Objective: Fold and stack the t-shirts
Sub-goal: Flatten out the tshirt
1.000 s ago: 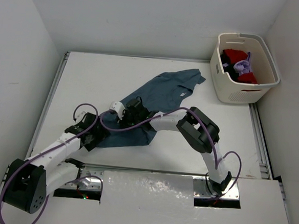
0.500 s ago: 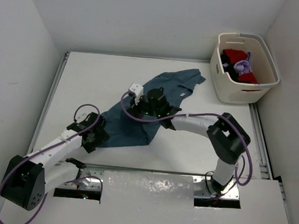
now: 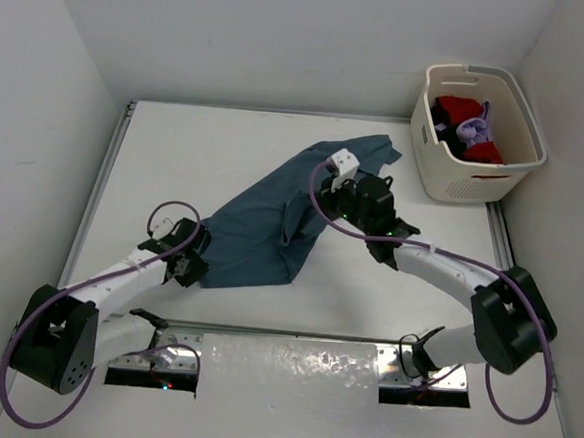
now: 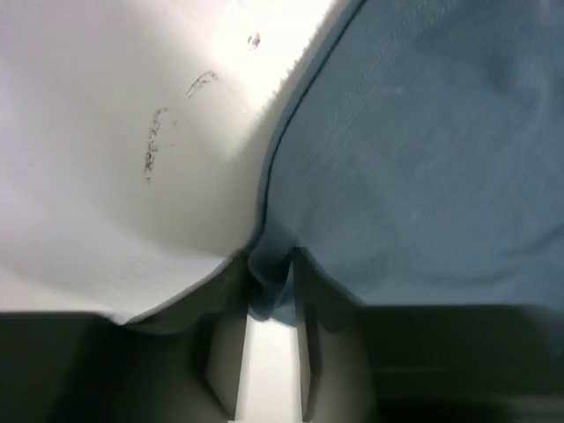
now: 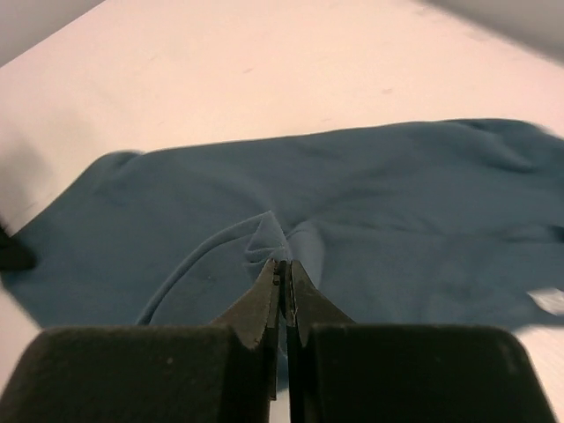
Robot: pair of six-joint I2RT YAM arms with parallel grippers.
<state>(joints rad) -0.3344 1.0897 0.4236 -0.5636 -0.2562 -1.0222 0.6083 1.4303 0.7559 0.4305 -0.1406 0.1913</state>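
One teal-blue t-shirt point(image 3: 261, 227) lies partly spread on the white table point(image 3: 176, 151), running diagonally between the two pincers. The left gripper point(image 4: 270, 273) is clamped on the shirt's hem at its near-left corner. A small pucker of cloth sits between its fingers point(image 4: 220, 300), and the rest of the shirt extends away from them toward the right gripper point(image 5: 284, 264). The right gripper, fingers pressed together, pinches a raised fold near the shirt's middle; beyond its tips the cloth lies flatter. Well apart from the right gripper, on its far right, stands a cream laundry basket point(image 3: 445, 175) holding a red t-shirt point(image 3: 485, 152), a lavender t-shirt point(image 3: 472, 126) and a black t-shirt point(image 3: 445, 114).
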